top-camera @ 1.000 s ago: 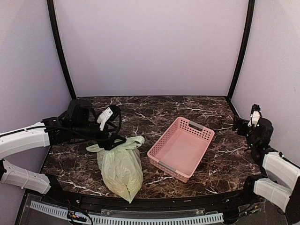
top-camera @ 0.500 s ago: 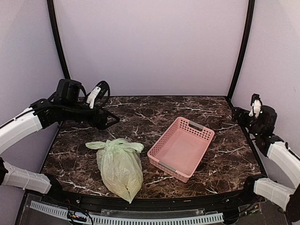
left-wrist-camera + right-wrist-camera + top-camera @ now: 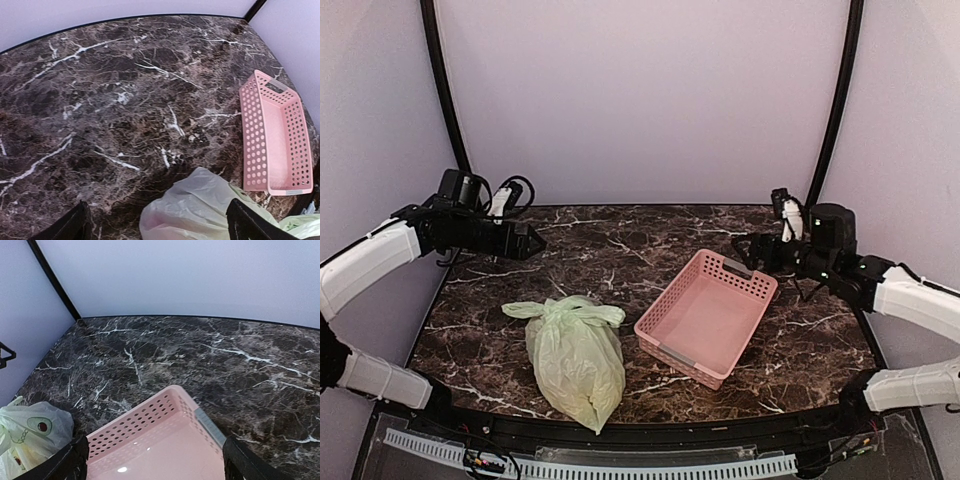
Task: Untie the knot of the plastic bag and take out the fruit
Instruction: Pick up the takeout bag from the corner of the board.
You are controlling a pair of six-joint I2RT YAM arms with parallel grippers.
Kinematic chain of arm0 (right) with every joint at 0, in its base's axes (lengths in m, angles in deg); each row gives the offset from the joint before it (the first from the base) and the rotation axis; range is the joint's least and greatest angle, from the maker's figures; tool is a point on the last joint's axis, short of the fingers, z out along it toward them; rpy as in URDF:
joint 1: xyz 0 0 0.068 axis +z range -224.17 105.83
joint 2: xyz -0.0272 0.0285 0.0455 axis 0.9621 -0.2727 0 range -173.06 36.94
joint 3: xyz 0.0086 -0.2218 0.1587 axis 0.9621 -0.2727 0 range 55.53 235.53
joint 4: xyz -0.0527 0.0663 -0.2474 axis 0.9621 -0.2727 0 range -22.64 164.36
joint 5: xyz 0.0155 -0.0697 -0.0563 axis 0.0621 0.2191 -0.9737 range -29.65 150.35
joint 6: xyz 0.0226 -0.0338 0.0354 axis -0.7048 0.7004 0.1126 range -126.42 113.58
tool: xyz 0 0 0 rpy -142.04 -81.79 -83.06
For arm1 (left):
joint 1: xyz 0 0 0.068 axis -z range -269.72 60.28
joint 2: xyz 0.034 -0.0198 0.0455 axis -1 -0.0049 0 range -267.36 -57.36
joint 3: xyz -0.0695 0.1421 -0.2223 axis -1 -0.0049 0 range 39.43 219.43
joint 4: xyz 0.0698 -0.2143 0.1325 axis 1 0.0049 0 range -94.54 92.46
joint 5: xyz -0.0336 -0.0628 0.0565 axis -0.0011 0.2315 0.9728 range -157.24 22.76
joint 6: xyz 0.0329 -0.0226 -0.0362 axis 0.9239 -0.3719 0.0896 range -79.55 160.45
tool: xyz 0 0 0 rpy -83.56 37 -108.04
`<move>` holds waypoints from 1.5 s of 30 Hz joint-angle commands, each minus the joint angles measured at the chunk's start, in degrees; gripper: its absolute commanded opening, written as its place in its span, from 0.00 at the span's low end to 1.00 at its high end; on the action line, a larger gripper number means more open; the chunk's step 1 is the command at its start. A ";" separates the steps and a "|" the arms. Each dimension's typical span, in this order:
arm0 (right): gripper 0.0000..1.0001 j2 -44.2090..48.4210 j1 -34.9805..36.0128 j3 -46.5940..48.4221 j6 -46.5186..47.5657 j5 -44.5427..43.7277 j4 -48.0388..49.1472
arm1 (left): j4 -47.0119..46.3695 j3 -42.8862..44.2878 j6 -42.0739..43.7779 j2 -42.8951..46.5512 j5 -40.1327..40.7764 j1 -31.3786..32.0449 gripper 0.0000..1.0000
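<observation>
The pale green plastic bag lies closed on the table's front left. Its knot is at the far end, with leaf-like ends sticking out sideways. The fruit is hidden inside the bag; only faint coloured shapes show through it in the right wrist view. My left gripper is open and empty. It hovers behind and left of the bag, whose top shows in the left wrist view. My right gripper is open and empty above the far corner of the pink basket.
The pink slotted basket stands empty right of the bag, and shows in the left wrist view and the right wrist view. Pale walls with black corner posts close in the back and sides of the dark marble table.
My left gripper has pulled back to the left. My right arm has swung in from the right edge to over the basket's far corner.
</observation>
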 commanded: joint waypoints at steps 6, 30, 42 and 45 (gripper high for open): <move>0.93 -15.14 22.74 16.25 -0.39 -12.93 -5.22 | -2.35 -3.10 3.99 4.00 8.97 -0.33 0.94; 0.93 -54.85 35.23 57.09 9.49 12.02 -16.54 | -6.12 -9.48 6.26 11.50 6.37 -0.33 0.94; 0.94 -63.88 35.13 67.62 15.35 19.78 -25.32 | -5.59 -9.41 8.16 11.47 9.40 -0.33 0.94; 0.94 -64.77 35.46 68.05 15.68 19.33 -25.41 | -5.48 -9.33 8.34 11.30 9.88 -0.33 0.94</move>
